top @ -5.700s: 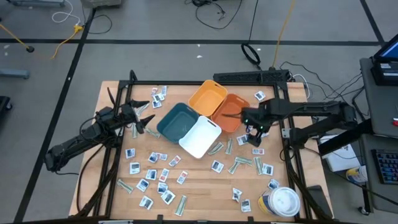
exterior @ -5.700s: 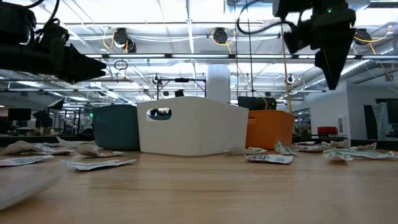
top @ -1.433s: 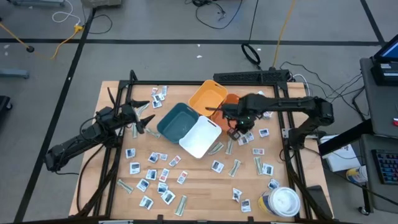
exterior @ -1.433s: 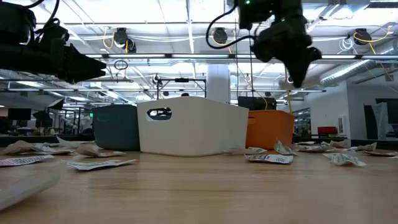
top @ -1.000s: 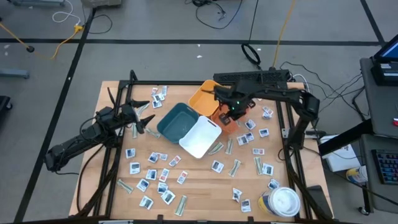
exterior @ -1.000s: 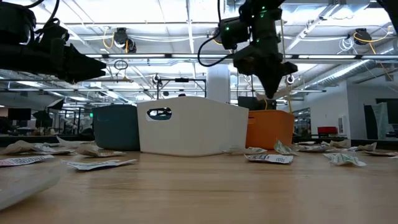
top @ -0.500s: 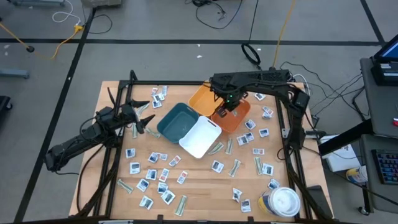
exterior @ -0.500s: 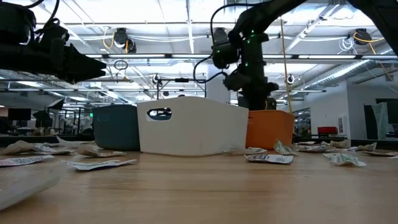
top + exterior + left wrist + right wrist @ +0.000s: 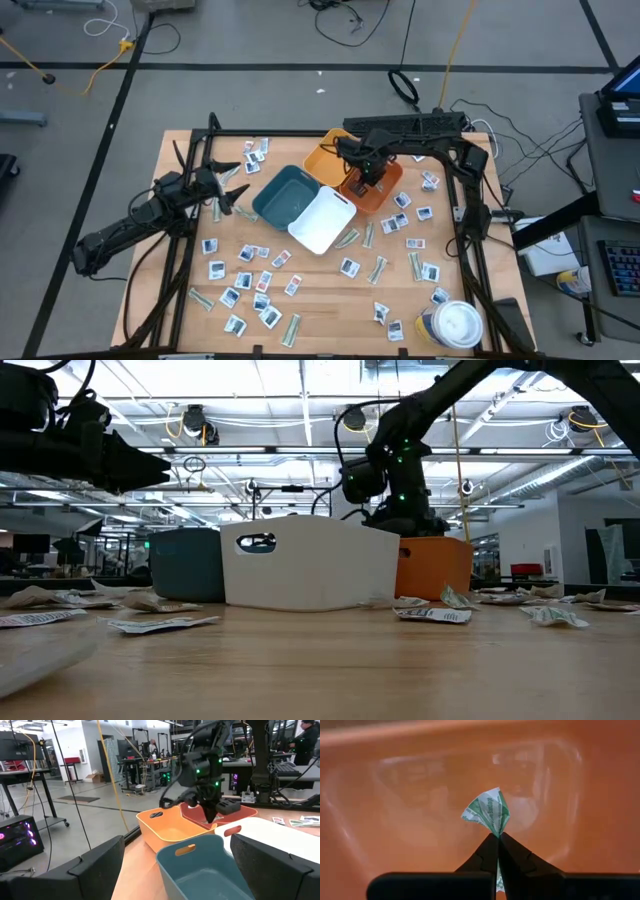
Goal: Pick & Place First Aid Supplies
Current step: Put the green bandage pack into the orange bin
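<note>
Shifted from table's right side to over orange bin [image 9: 375,185]: right gripper [image 9: 497,836], pinching green-printed packet [image 9: 489,812], bin floor directly beneath.

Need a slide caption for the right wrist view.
Right gripper shut on a crumpled green-and-white packet, held over the orange bin.

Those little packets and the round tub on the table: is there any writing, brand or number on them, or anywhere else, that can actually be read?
Only one word can be read.
Green-printed packet pinched in the right end effector over the orange bin: green lettering, "Bandage" readable.
Packets scattered on the table: blue or red marks, too small.
White-lidded tub: label too small.
</note>
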{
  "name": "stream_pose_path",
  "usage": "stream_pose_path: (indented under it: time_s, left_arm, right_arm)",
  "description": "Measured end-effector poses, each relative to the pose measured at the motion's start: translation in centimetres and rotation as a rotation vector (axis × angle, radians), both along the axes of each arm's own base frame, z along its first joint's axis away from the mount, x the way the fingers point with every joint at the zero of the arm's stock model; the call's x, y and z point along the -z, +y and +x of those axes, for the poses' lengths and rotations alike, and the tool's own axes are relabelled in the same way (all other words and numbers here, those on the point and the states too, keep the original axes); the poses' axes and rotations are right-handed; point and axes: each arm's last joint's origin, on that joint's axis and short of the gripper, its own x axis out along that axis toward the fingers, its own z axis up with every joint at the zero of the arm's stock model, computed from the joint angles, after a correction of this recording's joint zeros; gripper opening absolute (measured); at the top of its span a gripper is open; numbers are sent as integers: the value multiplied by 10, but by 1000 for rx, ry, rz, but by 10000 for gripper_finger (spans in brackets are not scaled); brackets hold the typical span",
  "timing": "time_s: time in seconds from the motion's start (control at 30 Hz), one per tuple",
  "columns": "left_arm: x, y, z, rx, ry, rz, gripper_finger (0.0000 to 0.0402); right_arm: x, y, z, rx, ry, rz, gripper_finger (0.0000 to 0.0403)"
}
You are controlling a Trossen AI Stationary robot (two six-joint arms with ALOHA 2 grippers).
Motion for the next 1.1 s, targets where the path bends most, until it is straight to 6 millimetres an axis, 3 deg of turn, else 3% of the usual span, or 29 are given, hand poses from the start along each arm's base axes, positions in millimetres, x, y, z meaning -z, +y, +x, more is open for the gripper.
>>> stream_pose_path:
  time_s: [0.23,0.43,0.67,0.8,1.1]
  left_arm:
    - [0,0,0,-1,0,0,367]
    - [0,0,0,-1,0,0,367]
    - [0,0,0,-1,0,0,367]
    - [0,0,0,-1,0,0,367]
    - [0,0,0,-1,0,0,367]
  right_arm:
    - [3,0,1,-19,-17,-9,35]
    - [-4,0,1,10,-46,-24,125]
    - [-35,3,-5,32,-146,-75,215]
    - [-60,7,-13,85,-210,-104,229]
    - [-105,33,-38,407,-272,-112,218]
